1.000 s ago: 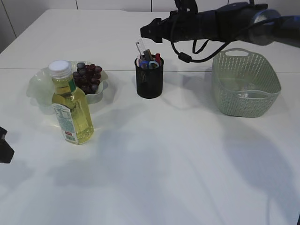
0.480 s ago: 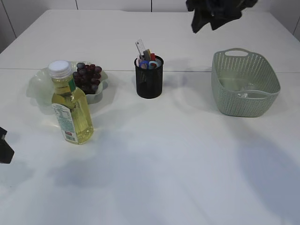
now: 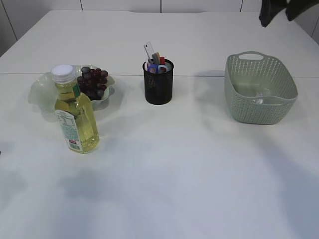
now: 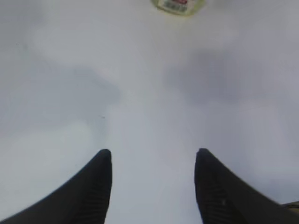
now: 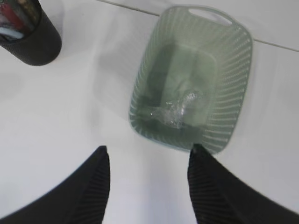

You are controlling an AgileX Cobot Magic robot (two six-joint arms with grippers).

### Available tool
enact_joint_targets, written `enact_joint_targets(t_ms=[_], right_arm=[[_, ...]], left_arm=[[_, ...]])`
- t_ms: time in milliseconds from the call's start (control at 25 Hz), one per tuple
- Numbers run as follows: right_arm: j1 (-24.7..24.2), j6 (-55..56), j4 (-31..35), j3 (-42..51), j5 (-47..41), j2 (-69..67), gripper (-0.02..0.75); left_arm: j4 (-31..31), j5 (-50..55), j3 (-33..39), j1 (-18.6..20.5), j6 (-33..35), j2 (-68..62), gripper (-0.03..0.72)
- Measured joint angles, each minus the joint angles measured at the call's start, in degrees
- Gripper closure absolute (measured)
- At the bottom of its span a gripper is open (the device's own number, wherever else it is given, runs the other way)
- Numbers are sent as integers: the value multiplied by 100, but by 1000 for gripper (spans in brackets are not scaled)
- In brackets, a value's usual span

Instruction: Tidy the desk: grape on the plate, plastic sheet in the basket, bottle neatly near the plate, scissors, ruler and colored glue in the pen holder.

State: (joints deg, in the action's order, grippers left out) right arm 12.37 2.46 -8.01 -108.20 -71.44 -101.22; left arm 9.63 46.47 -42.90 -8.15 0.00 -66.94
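Observation:
Dark grapes (image 3: 93,81) lie on the pale green plate (image 3: 39,89) at the left. The yellow bottle (image 3: 76,116) stands upright in front of the plate; its base shows in the left wrist view (image 4: 177,5). The black mesh pen holder (image 3: 159,85) holds the ruler, scissors and colored glue; it also shows in the right wrist view (image 5: 35,39). The crumpled plastic sheet (image 5: 175,108) lies in the green basket (image 3: 286,94). My right gripper (image 5: 148,151) is open and empty, high above the table beside the basket (image 5: 233,93); its arm shows at the top right (image 3: 276,10). My left gripper (image 4: 153,154) is open and empty over bare table.
The white table (image 3: 174,174) stretches wide in front of the objects. A seam runs across it behind the pen holder.
My right arm has pulled away from above the pen holder, rising and moving right to the top right corner. My left gripper has left the exterior view at the left edge.

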Motion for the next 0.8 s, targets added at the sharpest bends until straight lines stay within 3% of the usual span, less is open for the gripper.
enact_joint_targets(t_ms=[320,800], right_arm=[[0,67,192,1463,65,1724,315],[0,305,-11,4571,535,4966,315]], left_arm=[[-650,749,0,0,-187,1337,273],[-290,1687,0,0,-365,2658,273]])
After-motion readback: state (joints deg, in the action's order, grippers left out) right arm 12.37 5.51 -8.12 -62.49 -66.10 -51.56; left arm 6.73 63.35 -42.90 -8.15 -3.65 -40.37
